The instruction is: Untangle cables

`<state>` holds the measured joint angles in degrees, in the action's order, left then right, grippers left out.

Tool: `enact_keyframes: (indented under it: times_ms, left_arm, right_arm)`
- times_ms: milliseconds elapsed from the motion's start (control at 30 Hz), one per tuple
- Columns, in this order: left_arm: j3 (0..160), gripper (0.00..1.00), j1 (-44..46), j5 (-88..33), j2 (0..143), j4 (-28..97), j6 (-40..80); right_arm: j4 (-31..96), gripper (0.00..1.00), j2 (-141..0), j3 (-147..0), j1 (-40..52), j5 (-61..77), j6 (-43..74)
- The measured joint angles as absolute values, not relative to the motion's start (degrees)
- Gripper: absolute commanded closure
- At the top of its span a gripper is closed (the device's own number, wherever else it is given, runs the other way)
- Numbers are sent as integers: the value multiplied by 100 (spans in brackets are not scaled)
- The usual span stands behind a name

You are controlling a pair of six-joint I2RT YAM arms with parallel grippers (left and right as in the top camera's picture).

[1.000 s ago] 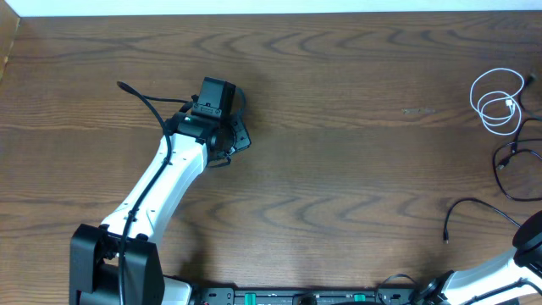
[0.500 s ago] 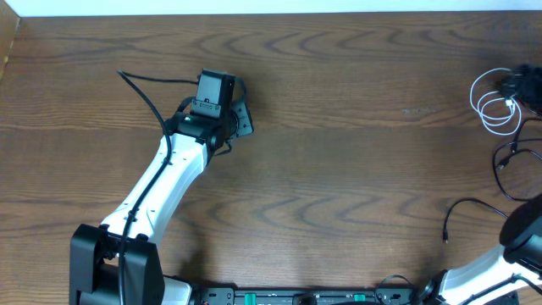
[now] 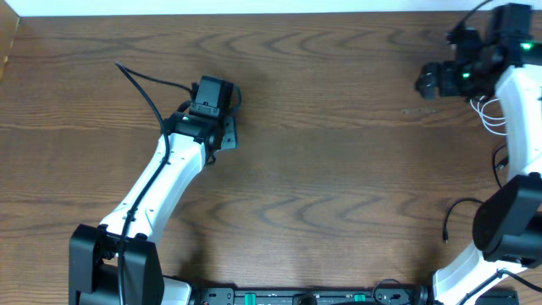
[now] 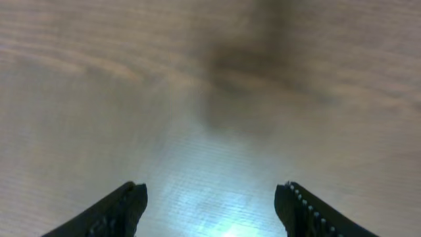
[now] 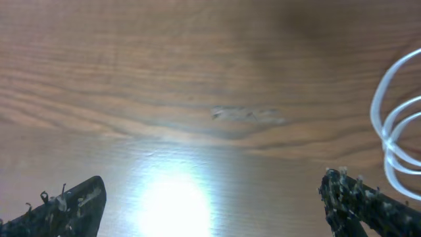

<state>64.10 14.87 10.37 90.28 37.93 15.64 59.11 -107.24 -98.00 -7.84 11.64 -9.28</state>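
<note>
A white cable (image 3: pixel 489 119) lies coiled at the far right of the table, partly under my right arm. It also shows at the right edge of the right wrist view (image 5: pixel 393 125). A looped black cable (image 3: pixel 497 163) lies just below it. Another black cable (image 3: pixel 461 202) with a small plug end lies lower right. My right gripper (image 3: pixel 426 82) is open and empty, over bare wood to the left of the white coil (image 5: pixel 214 197). My left gripper (image 3: pixel 225 134) is open and empty, far off at centre left, over bare wood (image 4: pixel 212 204).
The wooden table (image 3: pixel 339 169) runs to a pale back edge at the top. A thick black robot cable (image 3: pixel 148 93) arcs out from the left arm. A faint scuff (image 5: pixel 248 115) marks the wood ahead of the right gripper.
My right arm has swung up from the bottom right corner to the top right, over the white coil. My left gripper has turned and shifted slightly left.
</note>
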Motion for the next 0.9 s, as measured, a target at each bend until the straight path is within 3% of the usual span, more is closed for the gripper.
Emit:
enact_keyframes:
  times_ms: [200, 667, 900]
  left_arm:
    - [6407, 21, 1114, 816, 9028, 4477, 1968]
    - [6396, 21, 781, -272, 9021, 5194, 2073]
    - [5756, 21, 1011, -311, 8388, 4657, 2056]
  right_arm:
    - [6016, 1, -10724, -9539, -427, 1028, -508]
    - [5660, 1, -10656, -7782, -412, 919, -43]
    - [4593, 1, -9249, -6425, -412, 913, 69]
